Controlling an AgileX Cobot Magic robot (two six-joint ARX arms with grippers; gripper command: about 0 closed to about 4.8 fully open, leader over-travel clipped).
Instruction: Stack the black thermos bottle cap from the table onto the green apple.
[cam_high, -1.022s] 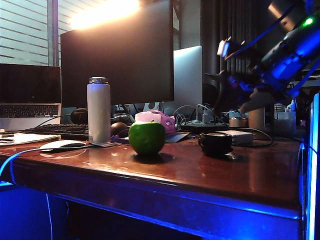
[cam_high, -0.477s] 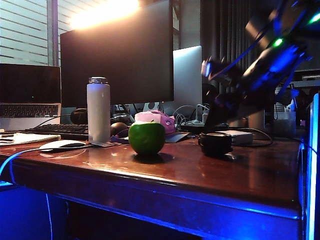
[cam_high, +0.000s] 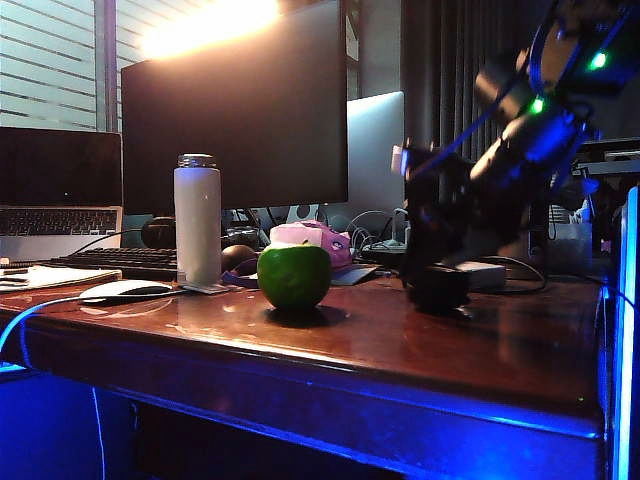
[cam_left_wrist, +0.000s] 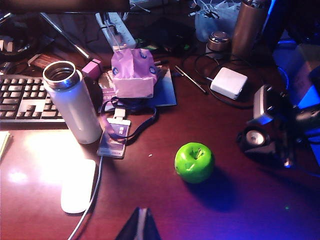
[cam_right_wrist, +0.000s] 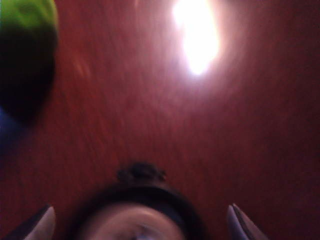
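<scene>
The green apple (cam_high: 293, 275) sits on the reddish-brown table (cam_high: 330, 345), left of the black thermos bottle cap (cam_high: 437, 288). My right gripper (cam_high: 432, 262) has come down over the cap. In the right wrist view it (cam_right_wrist: 140, 222) is open, with one fingertip (cam_right_wrist: 42, 225) on each side of the cap (cam_right_wrist: 145, 192) and a gap on both sides. The apple (cam_right_wrist: 25, 20) shows blurred at that view's edge. The left wrist view looks down on the apple (cam_left_wrist: 194, 161) and the cap (cam_left_wrist: 254, 139). My left gripper (cam_left_wrist: 142, 225) is shut and empty, held above the table nearer than the apple.
A white metal-topped bottle (cam_high: 197, 220) stands left of the apple, with a white mouse (cam_high: 125, 290) and a keyboard (cam_left_wrist: 25, 97) beyond it. A pink object (cam_high: 310, 240) lies behind the apple. A white flat box (cam_left_wrist: 229, 82) and cables lie behind the cap. Monitors line the back.
My right arm has swung down and to the left, bringing its open jaws from above the table down around the cap. Apple, cap and left gripper have stayed put.
</scene>
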